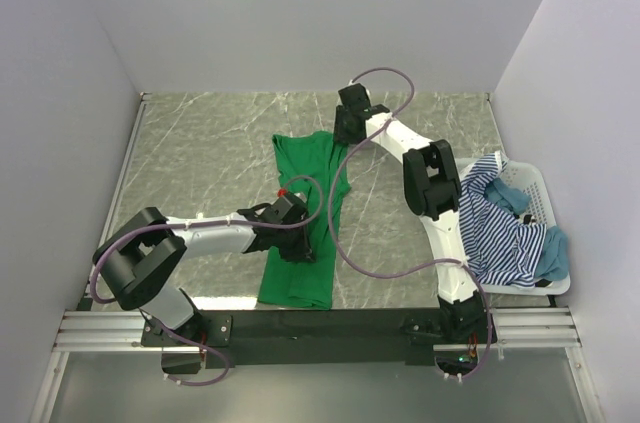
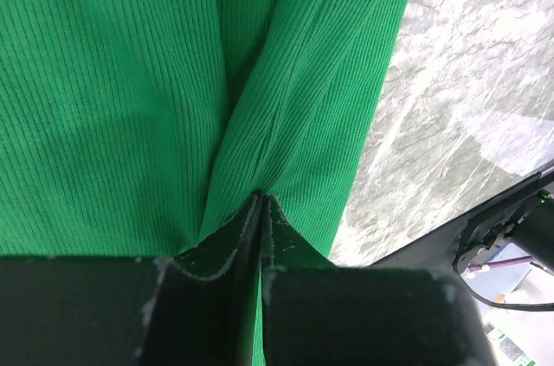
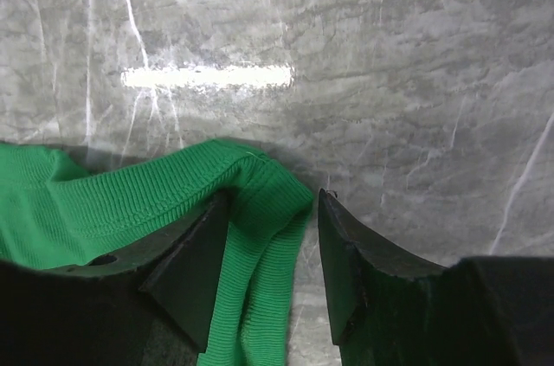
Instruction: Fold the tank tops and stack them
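From above: green tank top [image 1: 298, 283] stretched out on the marble table [image 1: 200, 153], long axis running far to near, shoulder end far, hem toward the arm bases. Left gripper [image 1: 296, 245] down on the cloth in its near half. Right gripper [image 1: 346, 129] out at the far right corner, beside a shoulder strap. Well apart to the right, striped tank top [image 1: 500, 233] and teal tank top [image 1: 556, 255] heaped unfolded in the white basket [image 1: 540, 181].

From the left wrist: fingers [image 2: 225, 240] pressed together on a pinch of ribbed green cloth, creases fanning away from the tips. Bare marble just past the garment's edge, to the right in this view.

From the right wrist: jaws spread wide and holding nothing, set either side of the rounded end of the strap [image 3: 260, 184]. One finger in front of the cloth, the other over bare marble. Contact with the strap impossible to judge from here.

Judgement only: far end of the garment nearer the right arm, near half already in the left arm's pinch. Likely next, closing on the strap lying between the open jaws, then carrying that end down the long axis toward the hem. Main risk, a thin strap slipping out as the jaws close, or the pinched fold dragging the rest askew.
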